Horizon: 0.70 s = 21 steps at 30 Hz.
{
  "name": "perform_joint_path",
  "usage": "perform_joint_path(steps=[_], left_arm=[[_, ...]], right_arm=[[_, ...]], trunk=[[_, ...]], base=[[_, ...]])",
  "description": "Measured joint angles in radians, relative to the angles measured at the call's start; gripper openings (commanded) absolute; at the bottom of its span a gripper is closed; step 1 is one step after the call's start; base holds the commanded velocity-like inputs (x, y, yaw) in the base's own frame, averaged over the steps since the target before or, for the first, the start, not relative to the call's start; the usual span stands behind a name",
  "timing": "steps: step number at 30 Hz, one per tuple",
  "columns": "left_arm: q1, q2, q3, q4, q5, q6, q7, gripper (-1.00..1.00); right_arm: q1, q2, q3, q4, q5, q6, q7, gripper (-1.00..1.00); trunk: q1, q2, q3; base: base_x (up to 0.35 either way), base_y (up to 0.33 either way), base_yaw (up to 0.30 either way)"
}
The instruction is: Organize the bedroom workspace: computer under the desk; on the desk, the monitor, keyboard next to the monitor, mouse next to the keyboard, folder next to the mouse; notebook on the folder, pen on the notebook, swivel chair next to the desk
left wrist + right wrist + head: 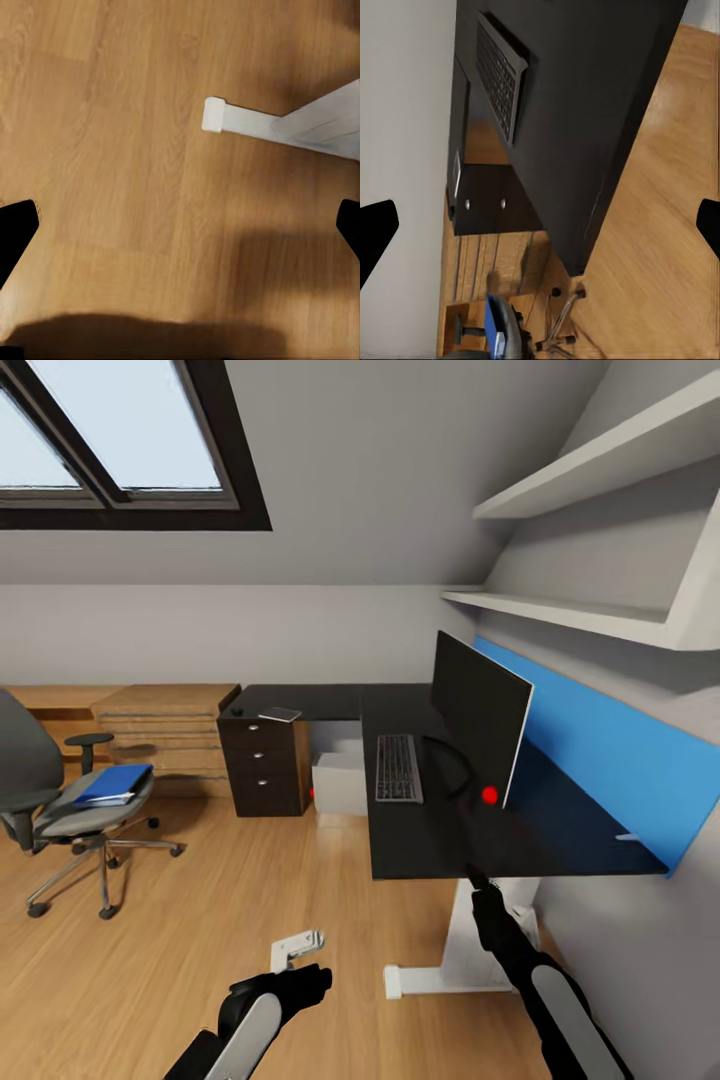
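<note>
Grey sloped walls, skylight (120, 440) — oak floor (200, 920), white shelves (600, 470)

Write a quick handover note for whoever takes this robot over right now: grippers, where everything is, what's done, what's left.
Left gripper: open, empty, over the floor. Right gripper: jaws apart in its wrist view, nothing between them.
Done: monitor and keyboard on the desk; computer under it.
Mouse and notebook sit on the desk's far wing.
Left: folder lies on the swivel chair, away from the desk. Mouse, folder, notebook, pen and chair need placing.

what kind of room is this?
Likely an attic home office or bedroom study: dark-framed skylight in a sloped ceiling, L-shaped glossy black desk with a wide black monitor, and a grey swivel chair.
</note>
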Motion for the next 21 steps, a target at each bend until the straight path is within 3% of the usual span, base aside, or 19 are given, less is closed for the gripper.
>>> perform_joint_path(steps=[4, 11, 17, 21], left_arm=[[0.000, 0.002, 0.018, 0.000, -0.001, -0.001, -0.001, 1.00], [0.000, 0.008, 0.036, -0.004, -0.003, -0.001, 0.000, 1.00], [0.000, 0.017, 0.048, -0.015, -0.002, -0.001, -0.002, 1.00], [0.000, 0.022, 0.051, -0.034, -0.002, -0.001, -0.002, 1.00]], right_arm=[[0.000, -0.001, 0.023, -0.001, 0.002, -0.001, 0.002, 1.00], [0.000, -0.001, 0.031, -0.008, 0.022, -0.002, 0.006, 1.00], [0.000, -0.001, 0.032, -0.007, 0.040, -0.002, 0.007, 1.00], [0.002, -0.002, 0.033, -0.007, 0.045, -0.002, 0.006, 1.00]], trunk=[[0.000, 0.000, 0.000], [0.000, 0.000, 0.000], [0.000, 0.000, 0.000], [-0.016, 0.028, 0.012]], base=[[-0.334, -0.005, 0.000], [-0.305, -0.001, 0.000], [-0.105, 0.000, 0.000], [-0.027, 0.000, 0.000]])
